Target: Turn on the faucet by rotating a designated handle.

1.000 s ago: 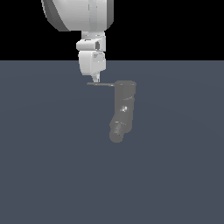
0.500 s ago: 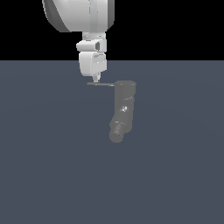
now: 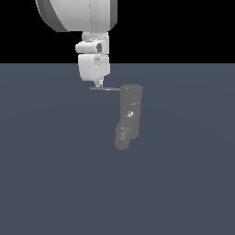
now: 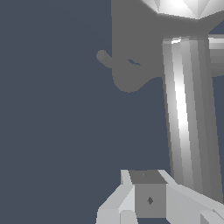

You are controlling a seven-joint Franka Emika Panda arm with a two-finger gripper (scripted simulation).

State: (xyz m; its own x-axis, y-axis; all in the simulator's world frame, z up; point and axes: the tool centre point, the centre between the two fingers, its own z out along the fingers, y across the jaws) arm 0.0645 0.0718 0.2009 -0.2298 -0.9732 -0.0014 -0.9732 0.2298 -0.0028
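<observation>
In the wrist view, a faceted white finger (image 4: 148, 199) with a small dark diamond mark is filling the nearest foreground, matte and blocky. Beside it the handle (image 4: 189, 113) is running away as a long ridged grey bar, catching a bright streak of light along its length. Beyond that, the faucet (image 4: 131, 48) is showing as a smooth, dull-grey rounded mass with a small stub poking out from it.

In the exterior view, the faucet (image 3: 129, 114) is standing near the middle of the flat slate-blue floor (image 3: 183, 183), an upright cylinder with a flat cap and a short, round-ended spout angling downward. The thin, straight handle (image 3: 104, 89) is projecting from the cap toward the exterior view's left. The glossy white gripper (image 3: 97, 84) is hanging directly over the handle's outer end, its tip appearing to touch the rod. I cannot tell how far apart the fingers are sitting, nor whether they are gripping anything. Above, the arm's bulky white housing (image 3: 78, 13) is looming against black.
</observation>
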